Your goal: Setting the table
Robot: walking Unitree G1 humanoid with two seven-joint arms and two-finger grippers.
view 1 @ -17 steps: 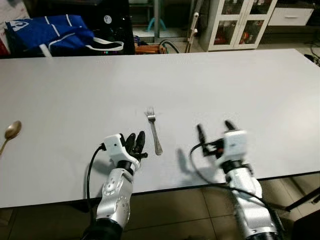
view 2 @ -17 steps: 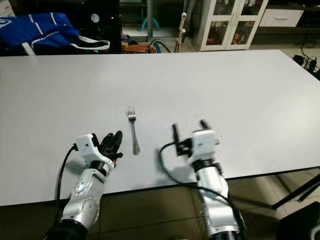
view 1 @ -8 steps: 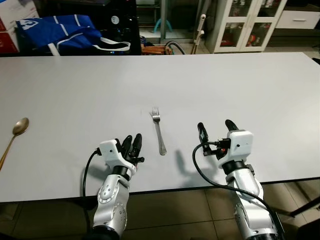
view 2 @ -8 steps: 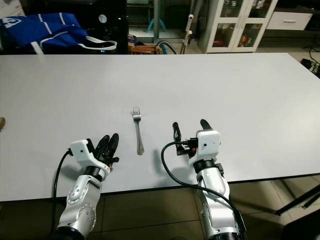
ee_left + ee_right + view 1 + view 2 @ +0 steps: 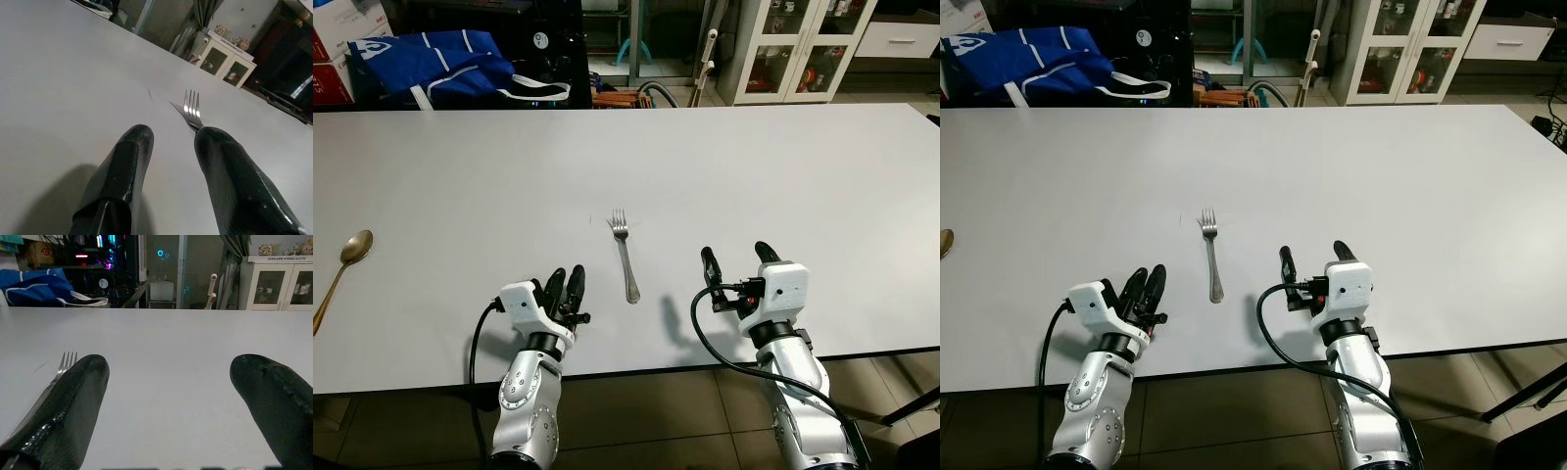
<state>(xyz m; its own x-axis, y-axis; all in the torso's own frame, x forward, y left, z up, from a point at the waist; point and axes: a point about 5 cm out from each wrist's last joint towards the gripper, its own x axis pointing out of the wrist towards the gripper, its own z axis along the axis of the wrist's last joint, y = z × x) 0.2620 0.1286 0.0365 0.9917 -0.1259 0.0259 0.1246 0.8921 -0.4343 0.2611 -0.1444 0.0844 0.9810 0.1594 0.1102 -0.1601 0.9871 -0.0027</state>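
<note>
Cutlery is sparse on the white table [image 5: 754, 166]: a fork [image 5: 624, 256] lies flat near the front edge, tines away, between both grippers. The left gripper [image 5: 566, 288] sits just beside its handle, fingers nearly together, holding nothing; the right gripper [image 5: 735, 258] rests spread wide, empty. A gold spoon [image 5: 343, 264] waits far left, likely the next piece to place.

- table [image 5: 460, 176]: matt white, smooth
- fork [image 5: 625, 257]: shiny silver metal
- spoon [image 5: 342, 269], left edge: gold-toned metal, glossy
- gripper fingers [image 5: 122, 176]: glossy black
- bag [image 5: 431, 59], upper left: blue cloth
</note>
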